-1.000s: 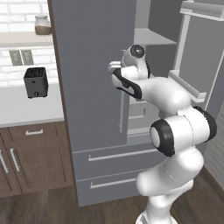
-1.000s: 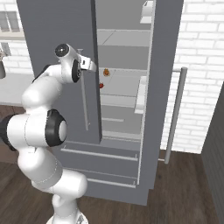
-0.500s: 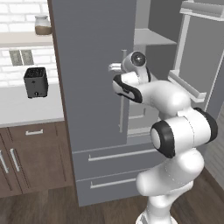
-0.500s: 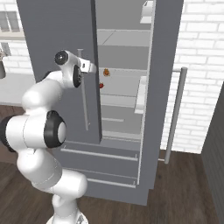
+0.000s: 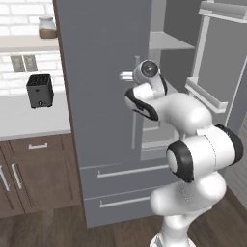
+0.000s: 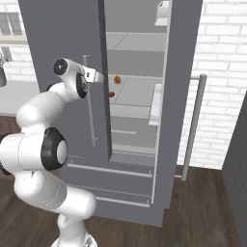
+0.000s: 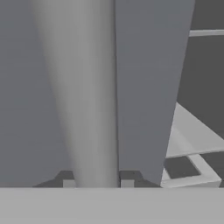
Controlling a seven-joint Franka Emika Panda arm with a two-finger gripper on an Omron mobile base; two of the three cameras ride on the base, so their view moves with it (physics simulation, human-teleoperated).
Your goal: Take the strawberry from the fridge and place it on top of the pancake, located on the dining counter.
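At fridge (image 5: 101, 96) — gripper (image 7: 95, 183) clamped on handle (image 7: 87, 96) (left door).

Even, soft rendered light is falling across both base views, with no harsh glare and only faint shading. The fridge (image 5: 101, 96) interior is sitting a little lighter than its flat grey front. A gentle sheen is showing on the white arm (image 5: 193, 149). In the hand view, the handle (image 7: 87, 96) is looking blurred and coarse at close range, with smooth gradient shading across it.
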